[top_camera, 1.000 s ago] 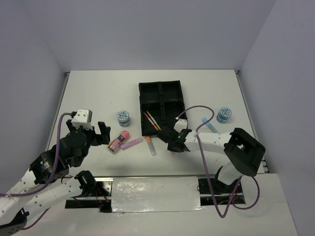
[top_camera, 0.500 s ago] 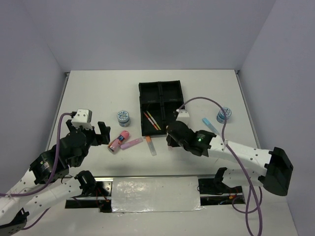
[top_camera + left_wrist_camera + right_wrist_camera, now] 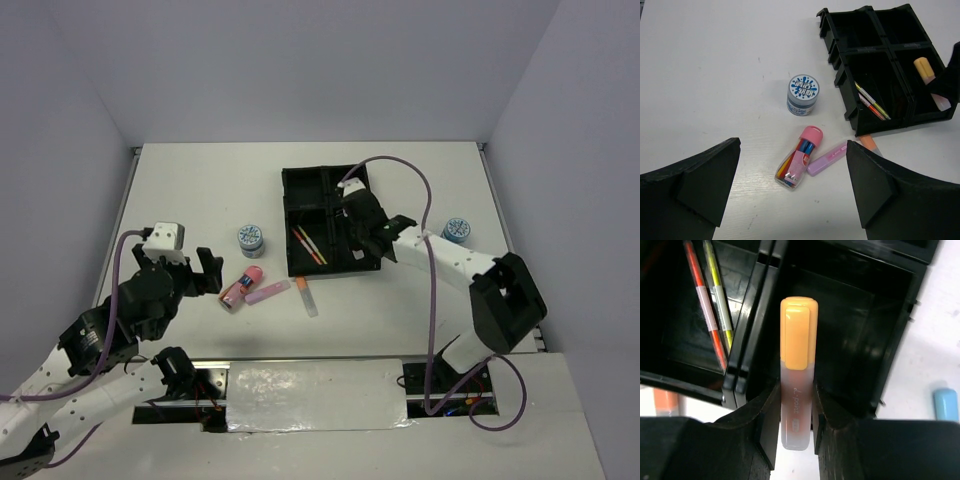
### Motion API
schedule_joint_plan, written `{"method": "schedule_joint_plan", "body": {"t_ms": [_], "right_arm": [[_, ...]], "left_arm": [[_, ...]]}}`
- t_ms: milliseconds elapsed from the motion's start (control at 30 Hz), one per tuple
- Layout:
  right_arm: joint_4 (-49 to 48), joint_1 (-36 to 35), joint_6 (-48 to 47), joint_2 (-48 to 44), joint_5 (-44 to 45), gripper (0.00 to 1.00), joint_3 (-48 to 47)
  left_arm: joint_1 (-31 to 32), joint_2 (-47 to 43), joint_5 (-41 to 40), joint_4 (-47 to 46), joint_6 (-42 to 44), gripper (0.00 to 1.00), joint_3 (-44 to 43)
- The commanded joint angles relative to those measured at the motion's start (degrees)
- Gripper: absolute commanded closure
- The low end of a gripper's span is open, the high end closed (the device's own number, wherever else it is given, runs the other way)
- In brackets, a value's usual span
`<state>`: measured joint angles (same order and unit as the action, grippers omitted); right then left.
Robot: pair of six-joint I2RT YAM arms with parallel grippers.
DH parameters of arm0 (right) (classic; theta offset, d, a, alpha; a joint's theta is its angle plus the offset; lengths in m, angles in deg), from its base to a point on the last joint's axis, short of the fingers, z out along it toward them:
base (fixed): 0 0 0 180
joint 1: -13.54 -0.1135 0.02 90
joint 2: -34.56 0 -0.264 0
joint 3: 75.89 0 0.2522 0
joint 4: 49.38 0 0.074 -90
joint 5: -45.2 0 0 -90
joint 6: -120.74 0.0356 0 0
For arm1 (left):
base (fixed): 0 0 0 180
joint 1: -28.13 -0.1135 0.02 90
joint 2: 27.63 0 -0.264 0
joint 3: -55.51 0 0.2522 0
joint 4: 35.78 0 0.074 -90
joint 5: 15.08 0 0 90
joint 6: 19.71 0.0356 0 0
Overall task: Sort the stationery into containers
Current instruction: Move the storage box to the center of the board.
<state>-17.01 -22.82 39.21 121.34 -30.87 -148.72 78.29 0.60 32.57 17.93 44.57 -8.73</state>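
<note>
My right gripper (image 3: 368,248) (image 3: 796,410) is shut on an orange-capped marker (image 3: 798,365) and holds it over the near-right compartment of the black tray (image 3: 290,205), cap pointing to the far side. The marker also shows in the left wrist view (image 3: 923,68). Two thin pens (image 3: 308,245) (image 3: 710,315) lie in the near-left compartment. My left gripper (image 3: 205,272) (image 3: 792,195) is open and empty, above a pink tube (image 3: 799,160) (image 3: 241,288) and a purple marker (image 3: 829,158) (image 3: 268,292) on the table.
A jar stands left of the tray and another (image 3: 455,232) to its right. An orange marker (image 3: 306,295) lies in front of the tray, a blue marker (image 3: 426,255) (image 3: 945,405) at its right. The two far compartments look empty.
My right gripper has swung from the table in front of the tray up and back over the near-right compartment. The left arm has not moved.
</note>
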Motion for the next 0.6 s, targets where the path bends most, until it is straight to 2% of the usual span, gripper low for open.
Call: {"method": "schedule_joint_plan", "body": {"t_ms": [0,133,167,300,333,400,433,467,500,567], "right_arm": [[-4.28,0.76,-4.43,3.82,-2.33,0.98,-3.58],[-5.25,0.85,-4.34,8.13,-2.95,0.87,-5.79],[-4.73,0.94,-4.16,8.66,-2.69,0.78,-6.23],[-4.37,0.76,-4.08,9.55,-1.81,0.62,-7.55],[-4.11,0.76,-4.16,9.46,-1.72,0.53,-7.81],[-2.97,0.85,-3.73,8.76,-0.75,0.52,-8.52],[-2.88,0.85,-3.90,8.23,-0.66,0.36,-8.35],[-2.53,0.76,-3.81,7.88,-0.31,0.07,-8.34],[-2.01,0.85,-3.55,7.27,0.21,0.00,-8.78],[-0.43,0.76,-2.94,6.65,0.74,0.00,-9.05]], "left_arm": [[-0.23,-0.98,-0.98,-1.18,0.14,0.01,-0.50],[-0.23,-0.54,-0.46,-1.27,0.23,0.01,-0.59],[-0.14,-0.46,-0.28,-1.18,0.31,0.01,-0.50],[-0.14,-0.72,-0.02,-1.36,0.49,0.01,-0.50],[-0.23,-0.81,0.16,-1.53,0.58,0.01,-0.41],[-0.23,-0.54,0.25,-1.62,0.67,0.01,-0.41],[-0.23,-0.46,0.25,-1.62,0.67,0.01,-0.41],[-0.14,-0.45,0.16,-1.62,0.67,0.01,-0.41],[-0.14,-0.28,0.25,-1.54,0.67,0.01,-0.50],[-0.14,-0.19,0.34,-1.62,0.67,0.01,-0.50]]}}
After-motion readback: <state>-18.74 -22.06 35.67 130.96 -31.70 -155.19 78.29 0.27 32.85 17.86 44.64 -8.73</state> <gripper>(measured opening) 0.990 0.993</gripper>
